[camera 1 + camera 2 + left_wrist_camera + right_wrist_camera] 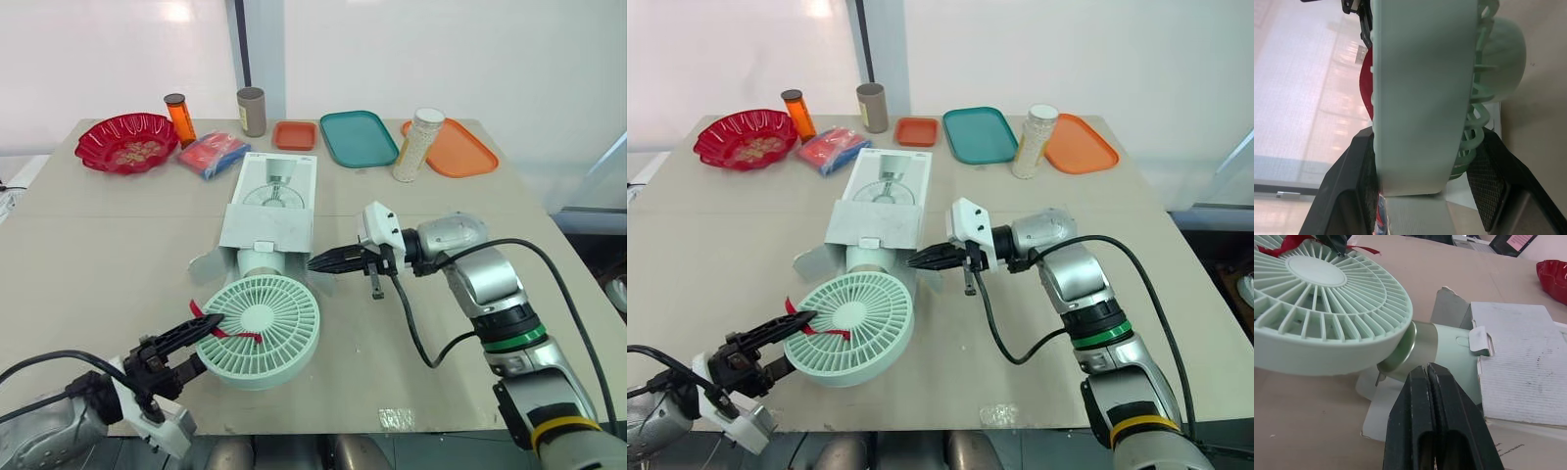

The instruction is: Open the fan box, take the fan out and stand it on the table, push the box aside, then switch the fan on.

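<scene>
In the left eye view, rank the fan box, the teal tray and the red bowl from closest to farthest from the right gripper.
From the right gripper:
1. Fan box, right beside the fingertips, on the robot's left of them.
2. Teal tray, ahead, along the table's far edge.
3. Red bowl, in the far left corner of the table.

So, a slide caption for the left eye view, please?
Left gripper clamps the fan, its base inside the open box; right gripper shut nearby.
</scene>
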### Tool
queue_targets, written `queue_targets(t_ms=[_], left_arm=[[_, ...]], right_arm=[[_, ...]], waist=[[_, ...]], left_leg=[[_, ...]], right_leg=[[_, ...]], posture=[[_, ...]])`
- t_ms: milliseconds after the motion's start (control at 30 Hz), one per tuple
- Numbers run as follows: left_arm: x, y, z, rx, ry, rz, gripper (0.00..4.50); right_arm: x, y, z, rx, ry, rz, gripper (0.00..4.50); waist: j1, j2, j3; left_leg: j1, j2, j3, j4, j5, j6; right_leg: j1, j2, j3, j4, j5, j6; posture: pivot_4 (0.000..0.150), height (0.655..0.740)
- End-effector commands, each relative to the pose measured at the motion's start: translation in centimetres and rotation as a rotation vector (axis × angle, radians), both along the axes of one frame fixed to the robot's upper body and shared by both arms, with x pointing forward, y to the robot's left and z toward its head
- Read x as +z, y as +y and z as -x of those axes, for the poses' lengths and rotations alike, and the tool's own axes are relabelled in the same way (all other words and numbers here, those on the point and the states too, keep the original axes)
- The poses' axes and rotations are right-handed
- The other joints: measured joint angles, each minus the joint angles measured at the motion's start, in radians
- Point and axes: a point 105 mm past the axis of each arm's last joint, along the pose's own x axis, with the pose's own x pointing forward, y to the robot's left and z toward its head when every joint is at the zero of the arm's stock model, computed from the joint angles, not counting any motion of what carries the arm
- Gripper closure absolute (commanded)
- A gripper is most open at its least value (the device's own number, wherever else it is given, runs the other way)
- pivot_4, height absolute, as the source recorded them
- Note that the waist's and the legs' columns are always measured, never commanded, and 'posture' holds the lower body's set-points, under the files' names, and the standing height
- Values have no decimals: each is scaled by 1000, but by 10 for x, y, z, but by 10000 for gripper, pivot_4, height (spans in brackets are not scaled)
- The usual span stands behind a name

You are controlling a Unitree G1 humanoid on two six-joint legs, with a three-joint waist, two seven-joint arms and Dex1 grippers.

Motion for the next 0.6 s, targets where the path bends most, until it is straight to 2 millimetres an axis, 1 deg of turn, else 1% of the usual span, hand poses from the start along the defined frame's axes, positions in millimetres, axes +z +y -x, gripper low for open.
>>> queue_targets(t_ms=[33,167,233,300,333,367,433,533,600], left_arm=[[27,7,6,32,-18,25,24029],[45,8,13,88,38,120,24029],[49,5,15,97,64,137,24029],[62,4,14,137,107,262,24029],[66,3,15,146,138,299,24029],[69,3,15,151,145,297,24029],[71,6,15,167,163,298,24029],[81,19,12,235,201,390,24029],[88,23,12,251,224,437,24029]], right_arm=[[12,4,0,30,-50,-12,45000],[14,4,-2,37,-54,-13,45000],[14,4,-3,37,-56,-12,45000],[13,5,-4,39,-56,-11,45000],[12,5,-4,43,-56,-10,45000],[12,6,-4,48,-55,-11,45000],[12,8,-4,55,-55,-12,45000],[12,11,-4,59,-56,-12,45000],[12,11,-4,65,-54,-13,45000]], waist=[[0,0,0],[1,0,0],[1,0,0],[0,0,0],[0,0,0],[0,0,0],[0,0,0],[-1,0,0],[-2,0,0]], left_leg=[[0,0,0,0,0,0],[0,0,0,0,0,0],[0,0,0,0,0,0],[0,0,0,0,0,0],[0,0,0,0,0,0],[0,0,0,0,0,0],[0,0,0,0,0,0],[0,0,0,0,0,0],[0,1,0,0,0,0]], right_leg=[[0,0,0,0,0,0],[0,0,0,0,0,0],[0,0,0,0,0,0],[0,0,0,0,-1,1],[0,0,0,0,-1,1],[0,0,0,0,-1,1],[0,1,0,0,-1,1],[0,1,0,0,-1,1],[0,2,1,0,-1,0]], posture=[[1500,7400],[1500,7400],[1500,7400],[1500,7400],[1500,7400],[1500,7400],[1500,7400],[1500,7400],[1500,7400]])
